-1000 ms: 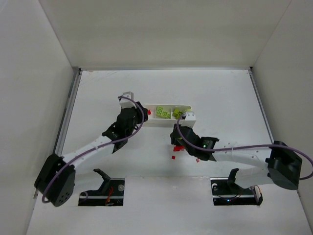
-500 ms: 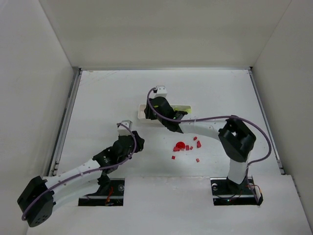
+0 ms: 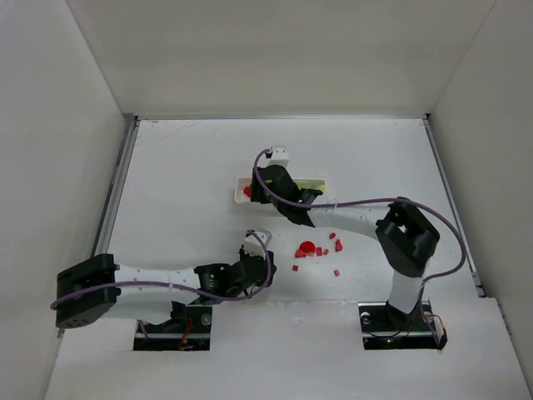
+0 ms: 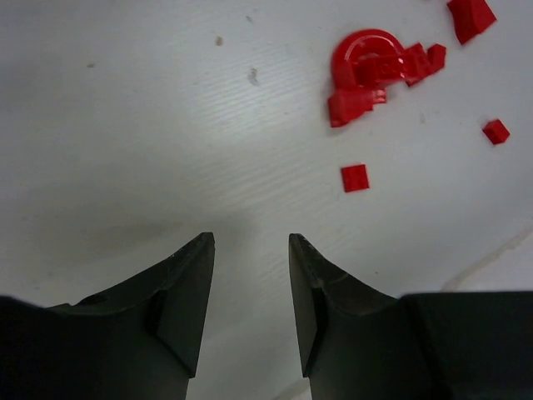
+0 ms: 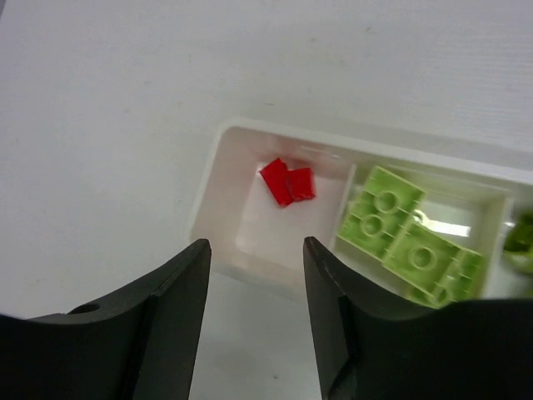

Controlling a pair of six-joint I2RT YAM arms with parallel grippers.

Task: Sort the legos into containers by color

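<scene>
The white three-compartment tray (image 3: 239, 198) lies at the table's middle back. Its left compartment holds two small red legos (image 5: 287, 182). The middle one holds lime-green legos (image 5: 408, 242). My right gripper (image 5: 256, 246) is open and empty, and hovers over the tray's left end in the top view (image 3: 256, 193). Loose red legos lie on the table, among them a rounder piece (image 3: 306, 248) and a tiny square (image 4: 355, 177). My left gripper (image 4: 250, 242) is open and empty, low over bare table just left of and nearer than the red pile (image 4: 366, 62).
White walls close the table in on the left, back and right. More tiny red pieces (image 3: 336, 245) lie scattered right of the round one. The right arm's forearm (image 3: 350, 218) stretches over the table behind the red pile.
The left arm swung from beside the tray's left end down to the near middle, next to the red pile. The right gripper went from the red pile to the tray's left compartment.
</scene>
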